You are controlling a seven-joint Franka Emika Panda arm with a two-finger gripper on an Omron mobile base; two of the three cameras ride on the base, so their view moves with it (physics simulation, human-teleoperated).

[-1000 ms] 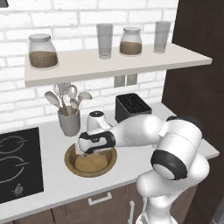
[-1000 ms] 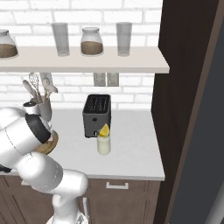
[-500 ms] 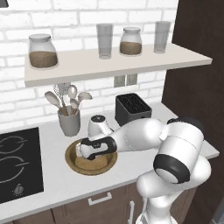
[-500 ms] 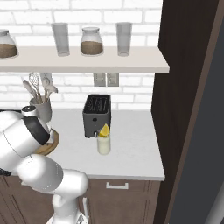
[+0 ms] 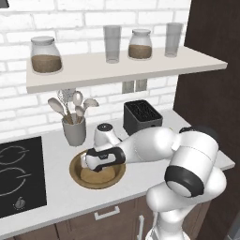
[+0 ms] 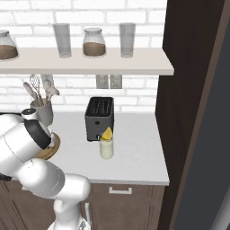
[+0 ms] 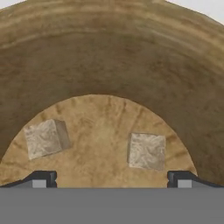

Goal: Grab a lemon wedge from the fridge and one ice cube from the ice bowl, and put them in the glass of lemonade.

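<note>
- Down in the ice bowl (image 7: 109,65) two ice cubes lie on the floor, well apart; the right cube (image 7: 147,151) sits between our fingertips (image 7: 41,179) though closer to the right one, and the left cube (image 7: 45,138) lies just above the left tip.
- Our gripper (image 5: 96,159) hangs low over the bowl with its jaws spread wide and nothing in them; we judge this to be the reach for one cube, not yet a grip.
- We want only one; the right cube looks the better pick, so we would shift a little toward it, centre it between the pads, then lower until the tips flank its flat sides before closing.
- We should keep the tips off the sloping wall; a cube nudged on smooth wood may well slide away.
- Beyond the bowl, the glass of lemonade (image 6: 106,147) stands in front of the toaster (image 6: 99,117); the lemon wedge (image 6: 107,134) already sits on its rim, so ice appears to be the last item.
- Behind the bowl stands the utensil cup (image 5: 75,131); our lift should clear it.
</note>
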